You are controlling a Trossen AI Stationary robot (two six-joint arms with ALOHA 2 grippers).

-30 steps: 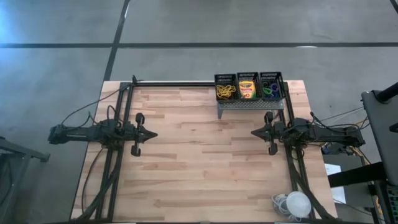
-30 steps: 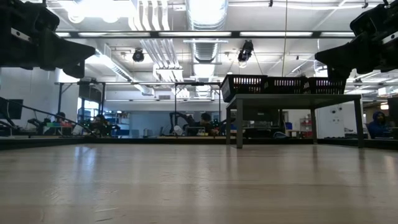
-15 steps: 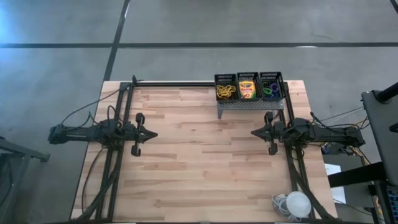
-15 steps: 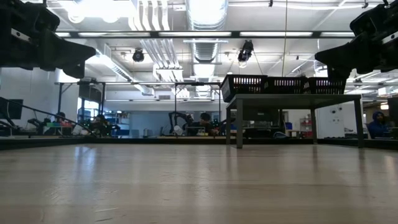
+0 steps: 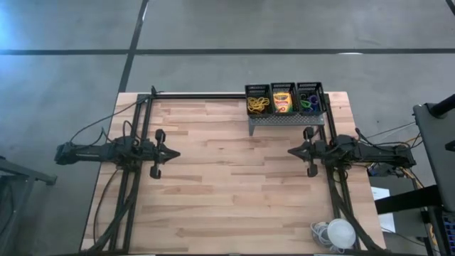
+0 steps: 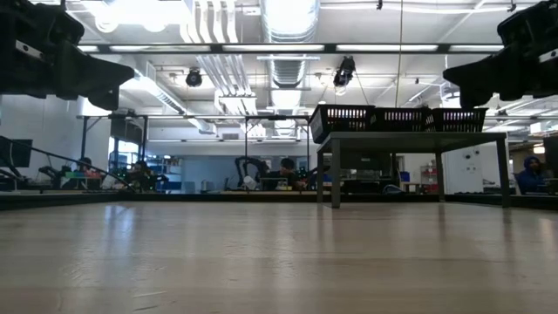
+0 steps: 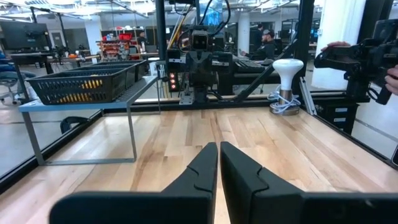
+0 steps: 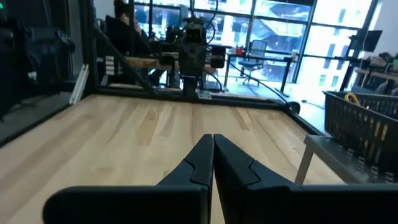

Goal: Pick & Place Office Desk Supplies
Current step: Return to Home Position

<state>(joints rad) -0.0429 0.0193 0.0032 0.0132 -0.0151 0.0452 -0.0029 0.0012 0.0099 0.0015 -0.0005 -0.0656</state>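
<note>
Three small black mesh bins (image 5: pixel 283 99) stand in a row on a grey perforated stand (image 5: pixel 286 119) at the table's far right. The left bin holds yellow rubber bands (image 5: pixel 257 105), the middle one a yellow-and-green crayon box (image 5: pixel 283 102), and the right one coloured rings (image 5: pixel 307 102). My left gripper (image 5: pixel 178 152) (image 7: pixel 218 147) hovers level over the table's left side, shut with nothing between its fingers. My right gripper (image 5: pixel 288 151) (image 8: pixel 213 138) hovers level over the right side, facing it, near the stand's front, also shut on nothing.
A white dome-shaped object (image 5: pixel 340 232) with a cable sits at the near right corner. A dark bar (image 5: pixel 199 95) runs along the far edge. Bare wooden tabletop (image 5: pixel 227 185) lies between the two grippers. People and desks show in the room beyond.
My right gripper has rolled slightly about the line along which it points, staying in place. Nothing on the table has moved.
</note>
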